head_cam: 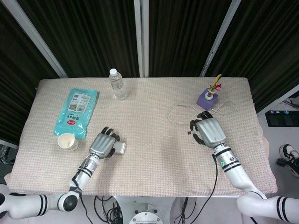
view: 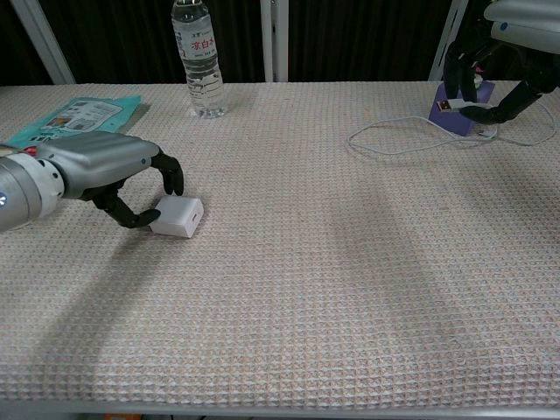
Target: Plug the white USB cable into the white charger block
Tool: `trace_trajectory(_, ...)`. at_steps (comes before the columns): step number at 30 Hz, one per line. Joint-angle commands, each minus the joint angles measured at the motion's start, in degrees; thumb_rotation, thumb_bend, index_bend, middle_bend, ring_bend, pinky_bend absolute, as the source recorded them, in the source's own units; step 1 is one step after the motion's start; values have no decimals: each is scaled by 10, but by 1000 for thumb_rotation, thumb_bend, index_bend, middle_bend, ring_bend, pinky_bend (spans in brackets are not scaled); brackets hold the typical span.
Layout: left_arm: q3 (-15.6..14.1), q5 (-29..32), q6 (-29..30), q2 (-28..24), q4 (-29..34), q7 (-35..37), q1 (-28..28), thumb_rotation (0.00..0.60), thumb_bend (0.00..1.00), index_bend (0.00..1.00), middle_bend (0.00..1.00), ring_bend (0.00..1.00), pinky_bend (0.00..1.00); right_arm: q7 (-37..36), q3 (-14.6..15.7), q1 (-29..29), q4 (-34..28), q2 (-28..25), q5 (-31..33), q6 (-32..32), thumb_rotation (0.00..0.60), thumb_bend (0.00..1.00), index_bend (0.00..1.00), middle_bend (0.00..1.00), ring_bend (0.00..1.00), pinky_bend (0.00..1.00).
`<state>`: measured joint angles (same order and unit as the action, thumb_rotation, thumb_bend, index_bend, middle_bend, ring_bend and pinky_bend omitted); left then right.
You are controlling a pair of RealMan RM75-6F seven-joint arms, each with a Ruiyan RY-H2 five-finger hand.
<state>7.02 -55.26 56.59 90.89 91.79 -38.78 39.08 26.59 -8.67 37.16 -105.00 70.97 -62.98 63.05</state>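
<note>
The white charger block (head_cam: 120,148) (view: 178,216) lies flat on the woven table cloth, left of centre. My left hand (head_cam: 105,143) (view: 105,171) curls around its left end. The thumb touches the end where the prongs are, and a finger arches just over the far edge. Whether it grips the block is unclear. My right hand (head_cam: 210,132) (view: 503,52) is raised at the right and pinches the USB plug (view: 444,106) between thumb and fingers. The white cable (head_cam: 175,114) (view: 394,144) trails from the plug in loops on the cloth.
A water bottle (head_cam: 118,85) (view: 199,57) stands at the back centre. A teal wipes pack (head_cam: 77,112) (view: 74,118) and a paper cup (head_cam: 68,141) are at the left. A purple holder (head_cam: 207,98) stands just behind the right hand.
</note>
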Motion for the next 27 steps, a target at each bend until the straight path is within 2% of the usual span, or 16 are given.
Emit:
trace_trajectory(1,-3,8,6,4,-1,-3,2,600,257,335,309,110,103,-2,0,0,1,1,1,-1,600,327,570,521,246,185)
trace_trajectory(11,-10,-3,51,-13,34,11,-13,600,239,328,309,110,104,-9,2,-4,4,0,2,-1,600,327,570,521,246,185)
trace_trajectory(27,-3,48,36,16,15,1,10,598,233,307,304,110,114,-21,4,-10,14,0,3,-5,600,327,571,521,246,185)
